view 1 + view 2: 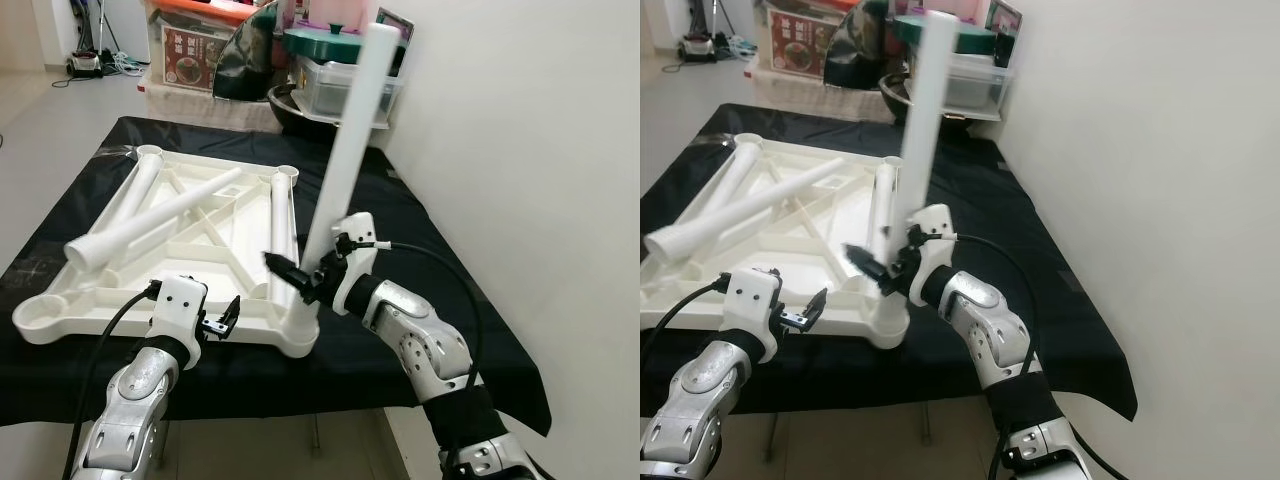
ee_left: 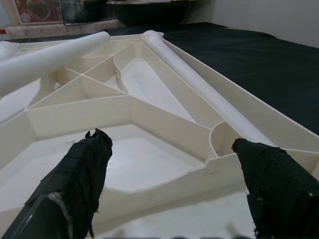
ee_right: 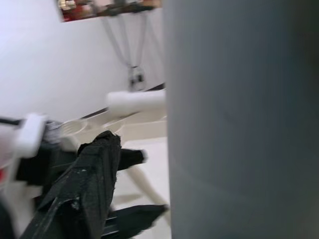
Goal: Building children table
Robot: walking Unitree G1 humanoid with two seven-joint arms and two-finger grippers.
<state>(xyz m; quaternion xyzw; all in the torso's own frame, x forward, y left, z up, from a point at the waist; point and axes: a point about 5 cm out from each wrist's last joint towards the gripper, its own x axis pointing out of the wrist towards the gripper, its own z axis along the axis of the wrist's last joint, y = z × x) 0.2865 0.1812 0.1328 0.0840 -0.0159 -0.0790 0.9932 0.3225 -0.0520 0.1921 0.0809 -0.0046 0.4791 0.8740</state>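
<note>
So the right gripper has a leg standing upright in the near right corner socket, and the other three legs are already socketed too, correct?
Not quite. The right gripper is open around an upright leg at the near right socket, but the left eye view shows the other legs lying loose across the tabletop.

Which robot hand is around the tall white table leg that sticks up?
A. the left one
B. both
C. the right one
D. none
C: the right gripper is open around the upright leg at the near corner of the upside-down tabletop, while the left gripper is open by the near edge.
</note>
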